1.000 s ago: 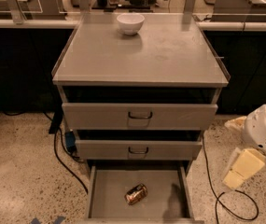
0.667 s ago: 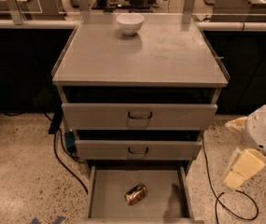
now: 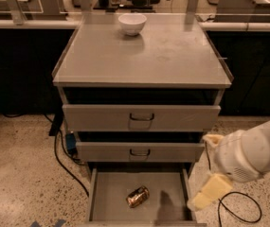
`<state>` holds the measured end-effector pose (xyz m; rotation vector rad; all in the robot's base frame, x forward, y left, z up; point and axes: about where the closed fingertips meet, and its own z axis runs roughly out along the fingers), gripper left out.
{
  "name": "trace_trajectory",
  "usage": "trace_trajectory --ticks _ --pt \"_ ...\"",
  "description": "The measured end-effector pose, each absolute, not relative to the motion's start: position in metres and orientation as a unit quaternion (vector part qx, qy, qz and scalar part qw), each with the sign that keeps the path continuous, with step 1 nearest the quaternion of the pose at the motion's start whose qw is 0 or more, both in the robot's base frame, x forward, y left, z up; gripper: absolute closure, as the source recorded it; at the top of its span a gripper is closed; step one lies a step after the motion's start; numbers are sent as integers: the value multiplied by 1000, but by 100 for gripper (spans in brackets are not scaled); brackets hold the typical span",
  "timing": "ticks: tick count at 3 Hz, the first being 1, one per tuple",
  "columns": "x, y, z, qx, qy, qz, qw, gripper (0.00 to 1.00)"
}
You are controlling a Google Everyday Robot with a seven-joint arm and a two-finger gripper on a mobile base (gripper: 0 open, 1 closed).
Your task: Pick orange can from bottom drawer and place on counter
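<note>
The orange can (image 3: 138, 196) lies on its side on the floor of the open bottom drawer (image 3: 112, 193), near the middle. The counter (image 3: 144, 56) is the broad grey cabinet top above the drawers. My gripper (image 3: 201, 170) hangs at the right of the cabinet, by the bottom drawer's right wall, to the right of the can and above it. Its pale fingers (image 3: 210, 192) stand apart with nothing between them, and it does not touch the can.
A white bowl (image 3: 132, 23) stands at the back of the counter. Two grey drawers with dark handles (image 3: 141, 117) are slightly pulled out above the bottom drawer. Black cables (image 3: 68, 167) run over the speckled floor on both sides. Dark-fronted counters stand behind.
My gripper has moved left and down, closer to the bottom drawer's right side. The can and the drawers have not moved.
</note>
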<state>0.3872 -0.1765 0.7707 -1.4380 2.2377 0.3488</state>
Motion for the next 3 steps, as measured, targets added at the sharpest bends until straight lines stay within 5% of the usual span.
trace_trajectory --ticks 3 --pt "440 -106 624 -438 842 195 245 0"
